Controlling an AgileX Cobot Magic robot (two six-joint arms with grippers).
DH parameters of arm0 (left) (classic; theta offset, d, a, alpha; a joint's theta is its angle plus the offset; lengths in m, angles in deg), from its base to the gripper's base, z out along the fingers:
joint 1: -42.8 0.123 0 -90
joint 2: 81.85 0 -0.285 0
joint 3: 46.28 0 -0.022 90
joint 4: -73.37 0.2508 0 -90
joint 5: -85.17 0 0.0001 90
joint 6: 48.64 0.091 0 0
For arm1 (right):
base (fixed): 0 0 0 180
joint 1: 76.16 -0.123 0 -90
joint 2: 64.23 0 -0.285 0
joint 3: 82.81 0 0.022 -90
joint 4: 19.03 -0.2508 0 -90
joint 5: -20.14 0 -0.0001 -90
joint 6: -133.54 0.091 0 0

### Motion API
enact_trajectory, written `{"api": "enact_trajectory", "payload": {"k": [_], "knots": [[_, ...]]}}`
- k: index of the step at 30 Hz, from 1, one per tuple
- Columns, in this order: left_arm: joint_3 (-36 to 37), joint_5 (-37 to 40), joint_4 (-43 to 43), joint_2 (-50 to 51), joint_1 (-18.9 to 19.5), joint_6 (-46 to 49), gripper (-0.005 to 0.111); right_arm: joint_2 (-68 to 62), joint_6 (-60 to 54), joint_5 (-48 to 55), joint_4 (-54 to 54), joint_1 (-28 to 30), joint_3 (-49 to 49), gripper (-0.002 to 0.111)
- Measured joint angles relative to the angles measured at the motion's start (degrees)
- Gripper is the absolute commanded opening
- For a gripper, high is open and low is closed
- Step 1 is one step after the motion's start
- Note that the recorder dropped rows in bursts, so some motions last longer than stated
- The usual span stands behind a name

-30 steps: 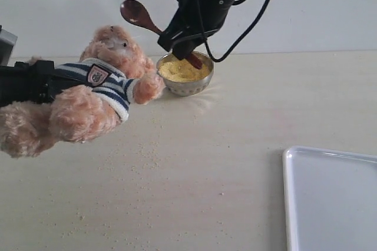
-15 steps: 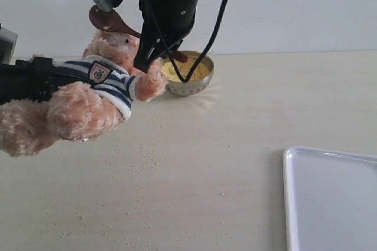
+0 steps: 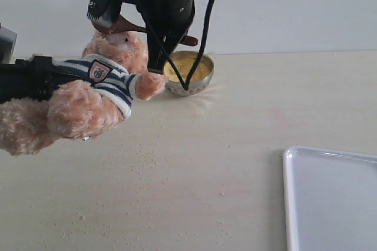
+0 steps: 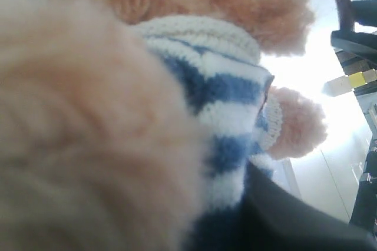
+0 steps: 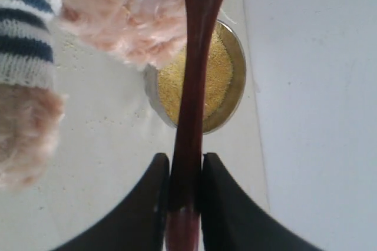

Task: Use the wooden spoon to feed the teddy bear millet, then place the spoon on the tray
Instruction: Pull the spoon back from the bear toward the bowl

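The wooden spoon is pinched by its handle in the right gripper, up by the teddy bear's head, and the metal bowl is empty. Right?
Not quite: the metal bowl is full of yellow millet, as the right wrist view shows. The rest holds: the right gripper pinches the wooden spoon by its handle, up by the head of the teddy bear.

**Pale bench, plain wall, one grey object**

The bench (image 3: 206, 162) is a pale beige surface with a faint wood grain, and it spans the whole exterior view. Behind it stands a plain off-white wall (image 3: 312, 9), which meets the bench's far edge in a straight line. At the far left edge a grey boxy object (image 3: 5, 43) shows only partly, and what it is cannot be told.
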State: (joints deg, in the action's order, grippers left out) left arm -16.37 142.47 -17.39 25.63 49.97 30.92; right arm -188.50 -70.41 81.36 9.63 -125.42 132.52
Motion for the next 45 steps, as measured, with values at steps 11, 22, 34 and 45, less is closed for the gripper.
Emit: {"api": "enact_trajectory", "payload": {"k": [11,22,34,45], "knots": [[0.0,1.3,-0.2,0.0,0.0,0.0,0.005,-0.1,1.4,1.6,7.0,-2.7,0.0,0.000],[0.0,0.7,-0.2,0.0,0.0,0.0,0.005,-0.1,7.3,3.6,11.4,-1.7,0.0,0.000],[0.0,-7.5,-0.3,0.0,0.4,0.0,0.005,-0.6,-3.0,5.4,0.0,11.6,0.0,0.000],[0.0,-7.5,-0.3,0.0,0.9,0.0,0.005,-10.8,-3.9,-0.6,15.6,13.8,0.0,0.000]]}}
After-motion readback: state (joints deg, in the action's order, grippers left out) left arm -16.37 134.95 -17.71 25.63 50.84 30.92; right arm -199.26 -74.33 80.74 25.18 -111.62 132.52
